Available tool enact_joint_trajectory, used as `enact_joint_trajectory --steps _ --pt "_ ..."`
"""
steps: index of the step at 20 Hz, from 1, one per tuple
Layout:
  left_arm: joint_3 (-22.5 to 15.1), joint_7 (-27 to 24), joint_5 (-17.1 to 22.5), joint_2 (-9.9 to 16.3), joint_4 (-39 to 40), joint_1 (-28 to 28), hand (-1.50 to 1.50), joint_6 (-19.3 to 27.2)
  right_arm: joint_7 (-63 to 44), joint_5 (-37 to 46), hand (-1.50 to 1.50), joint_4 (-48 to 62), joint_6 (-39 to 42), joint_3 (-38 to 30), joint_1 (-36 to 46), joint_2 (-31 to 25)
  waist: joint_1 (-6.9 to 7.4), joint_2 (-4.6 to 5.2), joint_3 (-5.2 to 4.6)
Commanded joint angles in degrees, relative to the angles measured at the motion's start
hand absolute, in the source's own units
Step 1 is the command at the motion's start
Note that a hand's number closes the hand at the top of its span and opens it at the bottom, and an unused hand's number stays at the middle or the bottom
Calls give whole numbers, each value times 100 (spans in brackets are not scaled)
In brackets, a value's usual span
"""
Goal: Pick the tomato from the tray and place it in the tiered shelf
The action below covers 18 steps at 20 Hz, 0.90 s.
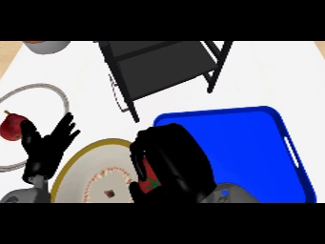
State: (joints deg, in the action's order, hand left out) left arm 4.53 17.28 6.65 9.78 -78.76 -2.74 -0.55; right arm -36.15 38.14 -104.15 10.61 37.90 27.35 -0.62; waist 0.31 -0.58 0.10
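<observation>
The right hand, low in the frame's center, is clenched around the tomato beside the blue tray. The left hand rests released at lower left.

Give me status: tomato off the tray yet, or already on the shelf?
Done: the blue tray shows nothing on its visible floor, so the pick looks complete. In hand: the right hand is curled round something red, seemingly the tomato, at the tray's left edge. Left: carry it to the black tiered shelf, whose visible tier holds nothing. The left hand rests open at the left.
</observation>
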Motion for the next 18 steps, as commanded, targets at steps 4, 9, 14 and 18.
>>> enact_joint_trajectory --steps 4,9,14,18 --pt "109 151 37 49 66 -160 0 30 -2121 -296 150 -1138 155 -476 1673 60 -8 29 -16" --pt "189 205 148 125 6 -72 0 -102 -2766 -914 150 -991 994 -1862 2982 61 -5 32 -17" --pt "76 -7 18 19 102 15 0 -99 -2800 -1221 150 140 726 -2725 4154 61 18 41 -18" --pt "97 120 64 77 -145 160 0 -147 -1957 -908 150 1290 565 -3137 4490 -88 64 59 -15"
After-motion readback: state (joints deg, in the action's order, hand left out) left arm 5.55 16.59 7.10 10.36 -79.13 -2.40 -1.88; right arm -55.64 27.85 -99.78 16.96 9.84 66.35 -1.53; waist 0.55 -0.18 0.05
